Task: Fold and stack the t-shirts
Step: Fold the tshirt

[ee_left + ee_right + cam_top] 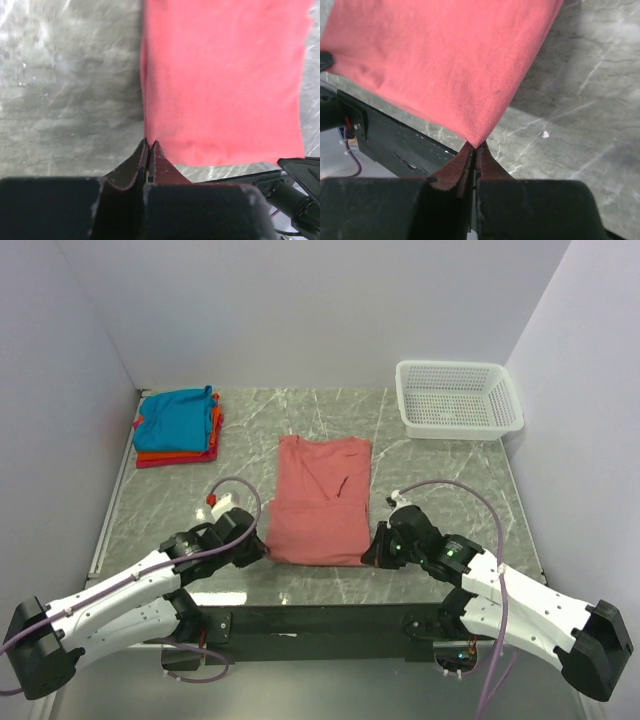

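The salmon-pink t-shirt (320, 498) lies in the middle of the table, folded into a rectangle. My left gripper (262, 548) is at its near left corner, jaws shut on the cloth edge (150, 143). My right gripper (368, 552) is at its near right corner, jaws shut on the corner tip (476, 146), which is raised a little off the table. The shirt fills part of both wrist views (225, 80) (445, 65). A folded teal-blue t-shirt (178, 415) tops a stack at the back left, with orange (216, 422) and red (175, 461) shirts under it.
A white mesh basket (458, 398) stands at the back right corner. The grey marble table (170, 505) ends in a black front edge (320, 620) just behind my grippers. White walls close in the back and both sides.
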{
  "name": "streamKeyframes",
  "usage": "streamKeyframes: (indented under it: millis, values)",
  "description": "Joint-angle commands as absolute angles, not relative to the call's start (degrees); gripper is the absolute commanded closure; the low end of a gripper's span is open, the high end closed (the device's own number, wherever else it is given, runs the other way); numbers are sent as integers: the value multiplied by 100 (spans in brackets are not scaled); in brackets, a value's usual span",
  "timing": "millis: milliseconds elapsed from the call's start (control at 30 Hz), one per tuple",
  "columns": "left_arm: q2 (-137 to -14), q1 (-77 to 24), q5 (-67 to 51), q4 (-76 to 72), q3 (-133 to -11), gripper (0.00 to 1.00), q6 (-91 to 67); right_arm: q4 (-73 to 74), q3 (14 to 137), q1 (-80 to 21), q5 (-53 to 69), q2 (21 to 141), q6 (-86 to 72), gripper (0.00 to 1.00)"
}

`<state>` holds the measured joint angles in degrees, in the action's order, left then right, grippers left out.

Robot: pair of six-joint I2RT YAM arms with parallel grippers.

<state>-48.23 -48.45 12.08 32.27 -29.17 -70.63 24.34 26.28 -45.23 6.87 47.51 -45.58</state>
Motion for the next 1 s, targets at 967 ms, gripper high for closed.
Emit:
streamKeyframes:
  millis: [967]
  values:
    - [-4359,-4799,1503,4959,-5176,99,-6778,4253,4499,-4623,986,4086,-4307,100]
